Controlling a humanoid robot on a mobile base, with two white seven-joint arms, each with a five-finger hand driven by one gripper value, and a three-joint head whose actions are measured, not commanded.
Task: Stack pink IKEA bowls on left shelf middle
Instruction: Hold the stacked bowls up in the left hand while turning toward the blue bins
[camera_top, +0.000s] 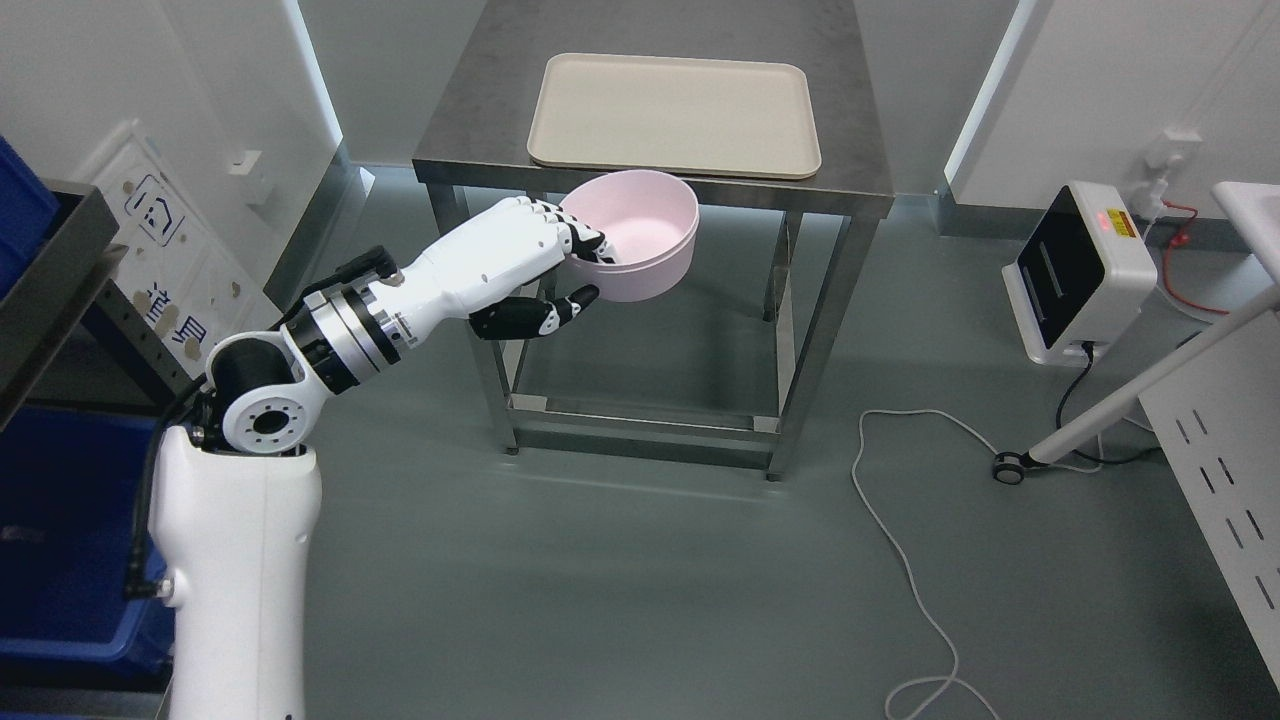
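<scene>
My left hand (582, 268) holds a pink bowl (640, 235) by its near-left rim, fingers inside the rim and thumb below the wall. The bowl hangs in the air just in front of the steel table's (850, 150) front edge, tilted slightly toward me. My white left arm rises from the lower left. A dark shelf (50, 270) shows at the far left edge, well left of the hand. No other pink bowl shows. The right arm is out of view.
A beige tray (675, 115) lies on the steel table. Blue bins (60, 560) sit under the left shelf. A white device (1080, 270) stands on the floor at right, with a grey cable (900, 540) trailing across the floor. White perforated furniture (1220, 450) fills the right edge.
</scene>
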